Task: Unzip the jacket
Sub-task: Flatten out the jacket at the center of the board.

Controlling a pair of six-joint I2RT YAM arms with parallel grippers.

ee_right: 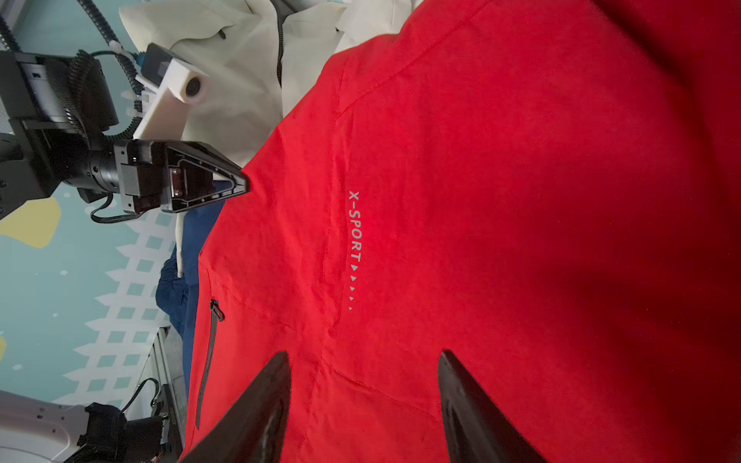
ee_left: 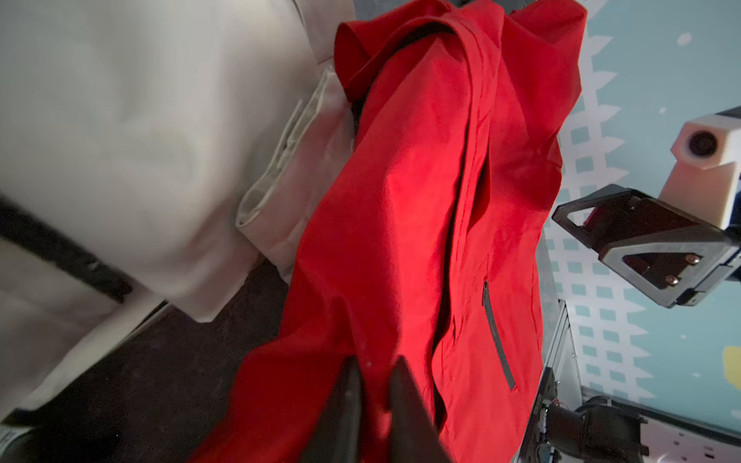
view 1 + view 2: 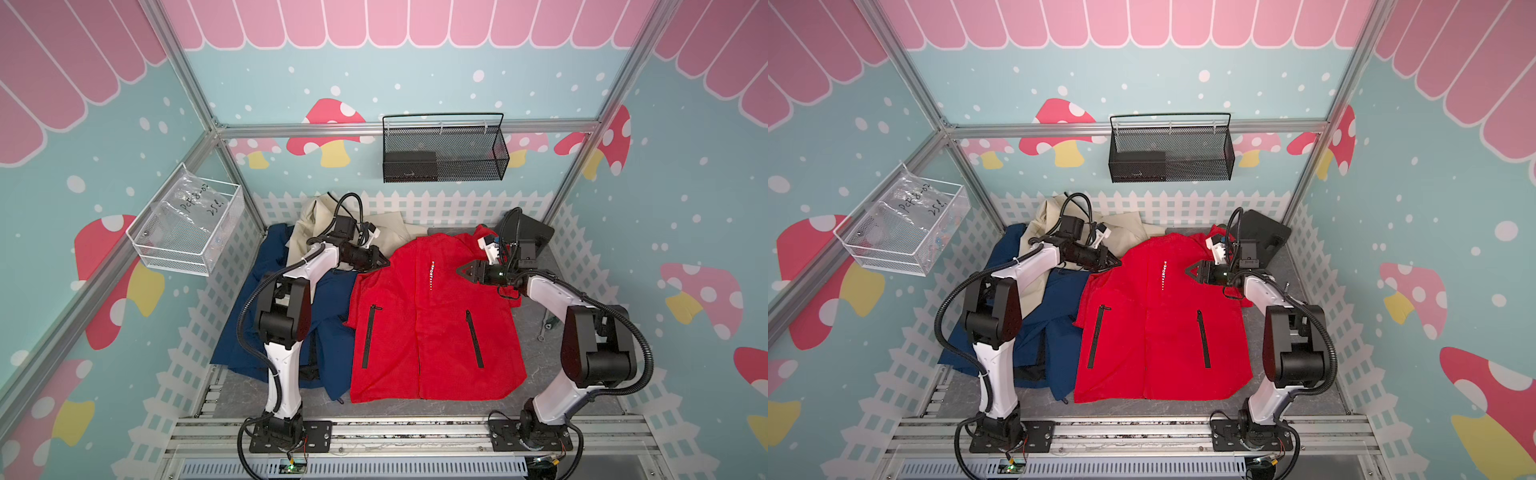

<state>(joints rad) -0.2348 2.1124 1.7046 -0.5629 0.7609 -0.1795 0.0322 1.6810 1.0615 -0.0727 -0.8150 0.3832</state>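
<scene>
The red jacket (image 3: 432, 324) (image 3: 1158, 332) lies flat, front up, on the table, with a covered centre seam and two black pocket zips. No pull of the front zip shows. My left gripper (image 3: 386, 262) (image 3: 1119, 262) (image 2: 375, 368) is shut on a fold of red fabric at the jacket's (image 2: 401, 200) left shoulder edge. My right gripper (image 3: 459, 269) (image 3: 1187, 269) (image 1: 363, 354) is open just over the chest of the jacket (image 1: 481, 200), right of the X-SPORT print (image 1: 355, 224), with nothing between its fingers. Each wrist view also shows the opposite gripper, the left gripper (image 1: 244, 186) and the right gripper (image 2: 561, 218).
A navy garment (image 3: 332, 299) and a beige one (image 3: 301, 226) lie heaped left of the jacket, under my left arm. A black mesh basket (image 3: 444, 153) hangs on the back wall, a white wire basket (image 3: 187, 232) on the left wall. A black object (image 3: 536, 232) sits at back right.
</scene>
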